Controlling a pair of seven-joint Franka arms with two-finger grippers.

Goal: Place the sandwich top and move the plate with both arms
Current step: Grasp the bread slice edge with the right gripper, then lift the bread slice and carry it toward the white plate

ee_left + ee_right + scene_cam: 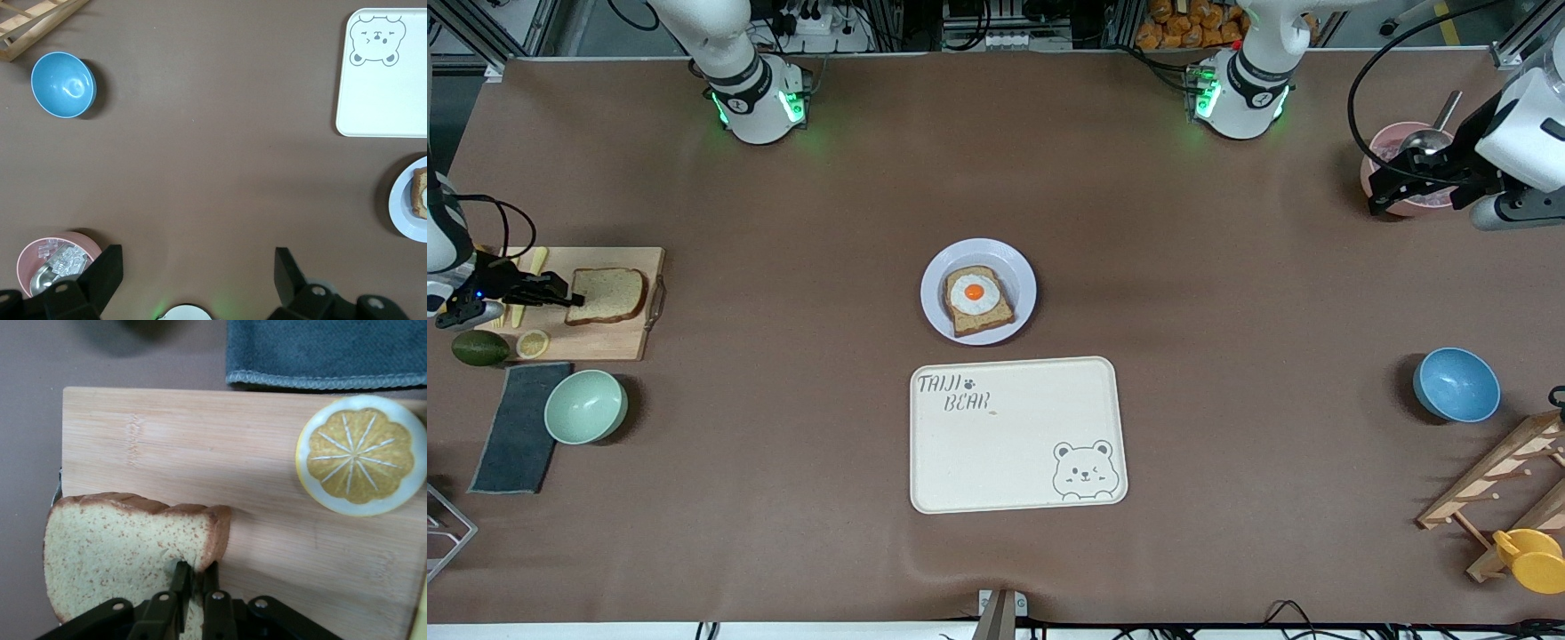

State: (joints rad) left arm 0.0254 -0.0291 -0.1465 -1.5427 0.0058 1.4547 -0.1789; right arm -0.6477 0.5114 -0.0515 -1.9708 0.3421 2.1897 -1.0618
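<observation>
So that it can be carried to the plate [1024, 293], the sandwich top [607, 294] is pinched at its edge by the right gripper [569, 296] on the cutting board [618, 342]; the left gripper [193, 277] is held wide open, waiting.

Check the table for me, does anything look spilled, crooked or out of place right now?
Nothing is spilled or knocked over. One oddity: the sandwich top on the cutting board looks dented at the edge where the right gripper pinches it. The egg toast sits slightly askew on the plate. The left gripper waits open beside the pink bowl.
</observation>
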